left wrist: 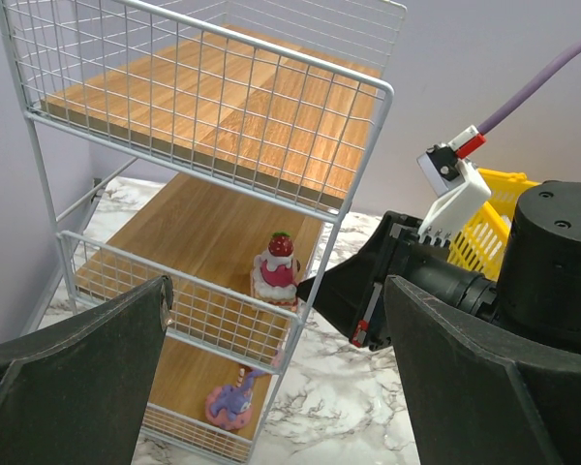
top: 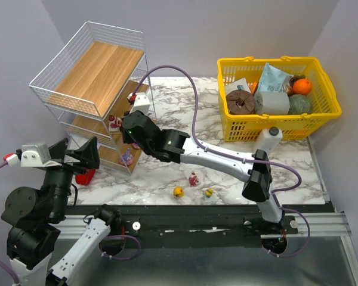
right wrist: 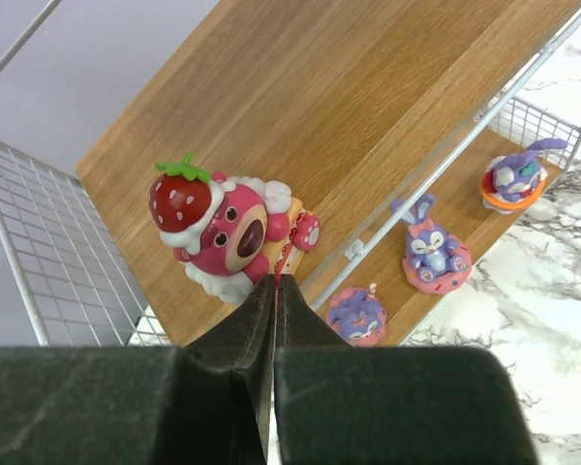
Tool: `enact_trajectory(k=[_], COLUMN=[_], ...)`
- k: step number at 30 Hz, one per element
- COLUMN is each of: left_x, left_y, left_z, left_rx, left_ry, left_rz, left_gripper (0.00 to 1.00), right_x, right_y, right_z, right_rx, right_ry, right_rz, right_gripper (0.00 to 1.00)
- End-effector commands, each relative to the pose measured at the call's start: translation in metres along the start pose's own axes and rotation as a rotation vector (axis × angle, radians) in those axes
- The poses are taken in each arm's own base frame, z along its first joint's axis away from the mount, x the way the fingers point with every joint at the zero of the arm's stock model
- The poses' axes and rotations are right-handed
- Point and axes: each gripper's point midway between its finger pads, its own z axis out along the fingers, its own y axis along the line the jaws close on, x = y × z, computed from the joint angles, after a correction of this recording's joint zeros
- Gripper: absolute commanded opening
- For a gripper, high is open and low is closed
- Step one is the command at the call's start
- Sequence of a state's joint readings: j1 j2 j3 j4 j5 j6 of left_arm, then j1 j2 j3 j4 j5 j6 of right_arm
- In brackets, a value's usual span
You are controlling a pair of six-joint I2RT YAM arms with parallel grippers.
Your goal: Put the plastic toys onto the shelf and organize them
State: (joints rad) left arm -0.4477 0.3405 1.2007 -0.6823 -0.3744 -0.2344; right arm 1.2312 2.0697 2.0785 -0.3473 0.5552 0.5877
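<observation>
The shelf (top: 98, 68) stands at the back left; it also shows in the left wrist view (left wrist: 223, 107) and the right wrist view (right wrist: 368, 107). A pink strawberry-capped bear toy (right wrist: 223, 237) stands on its middle board (left wrist: 276, 271). My right gripper (right wrist: 274, 283) is shut, its tips touching the bear's base (top: 122, 125). Three purple bunny toys (right wrist: 434, 254) sit on the bottom board. Two yellow ducks (top: 178, 192) (top: 209, 192) and a small red toy (top: 193, 179) lie on the table. My left gripper (left wrist: 276, 387) is open and empty, in front of the shelf (top: 80, 154).
A yellow basket (top: 274, 128) of groceries stands at the back right. A red bell pepper (top: 85, 176) lies by the shelf's near corner, under my left gripper. The right arm stretches across the table's middle to the shelf.
</observation>
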Motion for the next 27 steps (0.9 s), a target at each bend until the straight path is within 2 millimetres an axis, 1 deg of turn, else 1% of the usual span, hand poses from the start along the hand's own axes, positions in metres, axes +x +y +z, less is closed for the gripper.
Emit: enact_trajectory(k=[1, 5, 13, 15, 18, 21, 22, 23, 25, 26, 27], left_x=[-0.004, -0.005, -0.006, -0.005, -0.005, -0.004, -0.005, -0.003, -0.003, -0.003, -0.004], left_y=[0.002, 0.002, 0.003, 0.003, 0.003, 0.002, 0.002, 0.001, 0.001, 0.001, 0.001], left_z=[-0.002, -0.003, -0.005, -0.005, -0.005, -0.004, -0.005, -0.004, -0.004, -0.004, -0.005], left_rx=[-0.003, -0.003, -0.005, -0.006, -0.005, 0.000, 0.002, 0.003, 0.004, 0.007, 0.009], left_ry=[-0.015, -0.016, -0.019, -0.017, -0.015, -0.013, -0.015, -0.012, -0.010, -0.011, -0.012], left_rz=[0.001, 0.000, -0.001, 0.002, -0.001, 0.000, -0.003, -0.002, -0.001, -0.005, -0.002], left_gripper=[0.99, 0.99, 0.99, 0.99, 0.99, 0.99, 0.99, 0.99, 0.99, 0.99, 0.99], right_x=[0.011, 0.012, 0.010, 0.011, 0.007, -0.007, -0.010, -0.016, -0.015, -0.012, -0.008], right_y=[0.009, 0.012, 0.016, 0.010, 0.000, -0.009, -0.014, -0.016, -0.026, -0.041, -0.050], right_z=[0.003, 0.003, 0.002, -0.001, -0.008, -0.024, -0.032, -0.039, -0.048, -0.060, -0.065], right_rx=[-0.019, -0.023, -0.040, -0.014, 0.017, 0.035, 0.040, 0.042, 0.058, 0.084, 0.101], right_ry=[0.026, 0.028, 0.031, 0.033, 0.021, 0.004, 0.002, -0.005, -0.001, 0.004, 0.008], right_rz=[0.013, 0.016, 0.012, 0.016, 0.027, 0.034, 0.032, 0.035, 0.028, 0.018, 0.016], right_gripper=[0.10, 0.10, 0.10, 0.10, 0.10, 0.10, 0.11, 0.13, 0.16, 0.18, 0.23])
